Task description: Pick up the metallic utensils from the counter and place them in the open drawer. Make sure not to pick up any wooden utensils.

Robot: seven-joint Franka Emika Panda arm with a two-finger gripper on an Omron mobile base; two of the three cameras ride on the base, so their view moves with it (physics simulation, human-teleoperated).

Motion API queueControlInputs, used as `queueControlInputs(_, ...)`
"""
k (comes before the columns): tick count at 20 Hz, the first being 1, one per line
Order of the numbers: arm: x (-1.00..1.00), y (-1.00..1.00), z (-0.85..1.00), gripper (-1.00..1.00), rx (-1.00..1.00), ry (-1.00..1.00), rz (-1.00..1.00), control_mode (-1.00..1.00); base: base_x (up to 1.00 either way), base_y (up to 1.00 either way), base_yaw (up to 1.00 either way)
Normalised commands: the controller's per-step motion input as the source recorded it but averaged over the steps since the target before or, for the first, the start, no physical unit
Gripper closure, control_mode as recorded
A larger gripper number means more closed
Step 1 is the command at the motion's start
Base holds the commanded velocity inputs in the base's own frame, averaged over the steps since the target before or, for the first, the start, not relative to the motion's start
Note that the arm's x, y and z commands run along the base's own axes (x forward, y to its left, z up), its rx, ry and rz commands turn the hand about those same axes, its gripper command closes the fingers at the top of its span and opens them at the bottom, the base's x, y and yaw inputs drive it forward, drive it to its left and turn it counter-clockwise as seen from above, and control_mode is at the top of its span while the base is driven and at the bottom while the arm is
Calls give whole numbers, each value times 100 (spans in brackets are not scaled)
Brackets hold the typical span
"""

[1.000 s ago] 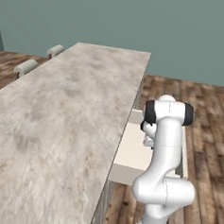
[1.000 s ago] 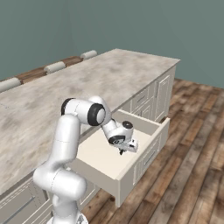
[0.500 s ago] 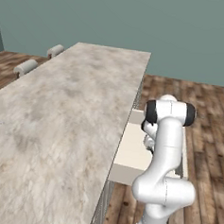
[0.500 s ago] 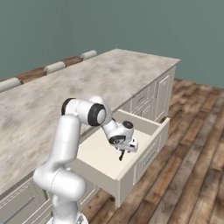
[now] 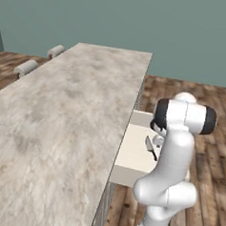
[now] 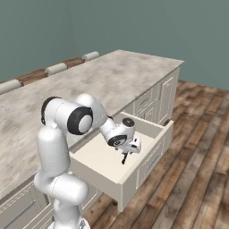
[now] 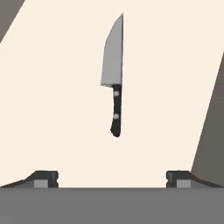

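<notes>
Right now the knife (image 7: 114, 83) is inside the open drawer (image 6: 154, 127), and nothing is holding it. It has a silver blade and a black handle. Seen from the hand camera, the knife sits in front of the two finger tips, on the pale cream floor of the drawer, with its blade pointing away from the hand and its handle nearer to it. The jaws are spread wide, one tip far to each side, and the knife is beyond them and not touching either one. From the right base camera, the gripper (image 6: 126, 152) hangs over the middle of the drawer, and the dark knife handle shows just under it. From the left base camera, the knife (image 5: 150, 147) shows as a small dark and grey shape over the drawer (image 5: 133, 152), right beside the white arm (image 5: 176, 153). The drawer sticks out from the side of the long tabletop (image 5: 67, 111), which is grey and beige like marble. The floor (image 6: 197, 152) around it is brown wood. I cannot tell if the knife lies flat on the drawer floor.
</notes>
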Motion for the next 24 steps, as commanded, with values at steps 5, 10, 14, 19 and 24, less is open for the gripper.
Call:
queueControlInputs(5, -69, 0, 100, -100, -7, 0, 0, -100, 0, 0, 0)
queueControlInputs(10, -55, 0, 100, -100, -6, 1, 0, -100, 0, 0, 0)
queueControlInputs(14, -48, 0, 100, -100, -1, 0, 0, -100, 0, 0, 0)
queueControlInputs(19, -35, 6, 100, -100, 0, 0, 0, -100, 0, 0, 0)
queueControlInputs(24, -17, 42, 100, -100, 2, 1, 0, -100, 0, 0, 0)
